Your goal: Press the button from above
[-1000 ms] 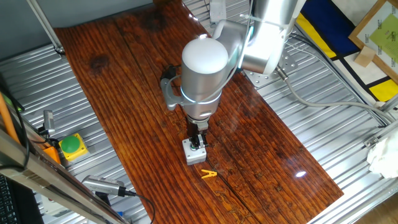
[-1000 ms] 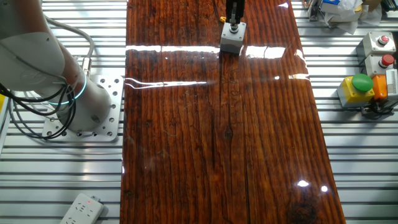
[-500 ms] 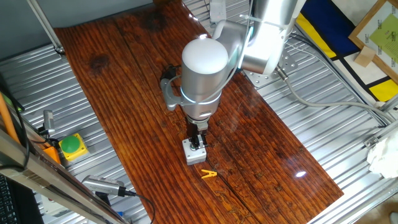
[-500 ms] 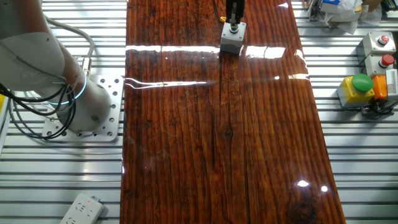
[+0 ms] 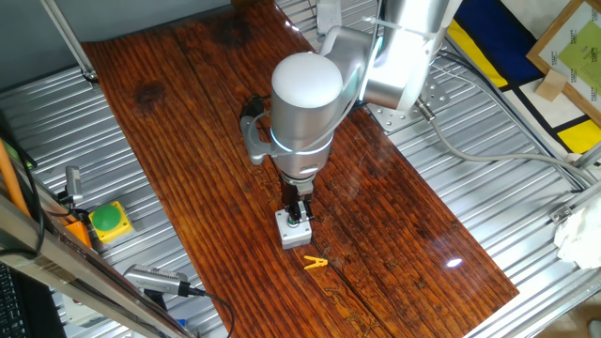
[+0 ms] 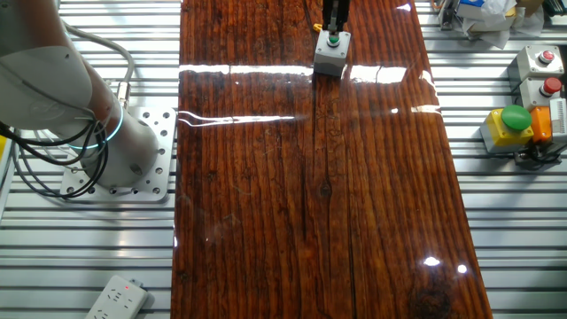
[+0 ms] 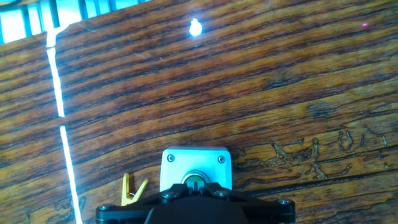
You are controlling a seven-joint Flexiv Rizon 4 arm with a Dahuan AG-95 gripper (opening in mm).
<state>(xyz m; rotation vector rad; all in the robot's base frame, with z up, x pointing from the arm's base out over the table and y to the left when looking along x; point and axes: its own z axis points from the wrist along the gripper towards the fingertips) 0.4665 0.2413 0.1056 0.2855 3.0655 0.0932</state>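
The dark reddish-brown wooden bench [image 6: 292, 195] has a strongly ribbed grain under a glossy varnish that mirrors the lamps in bright streaks. Beside it lie ridged, dull silver metal panels [image 6: 518, 239]. The small square light-grey button box [image 7: 196, 167] looks like smooth, matt plastic, and the silver-grey robot arm housing [image 5: 302, 113] has a satin sheen.

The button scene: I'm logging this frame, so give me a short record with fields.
button: green, in a grey box
box: on the wooden table
tool: directly above the button, fingertips closed
clip: yellow, on the table beside the box
other buttons: yellow-housed green one off the wood
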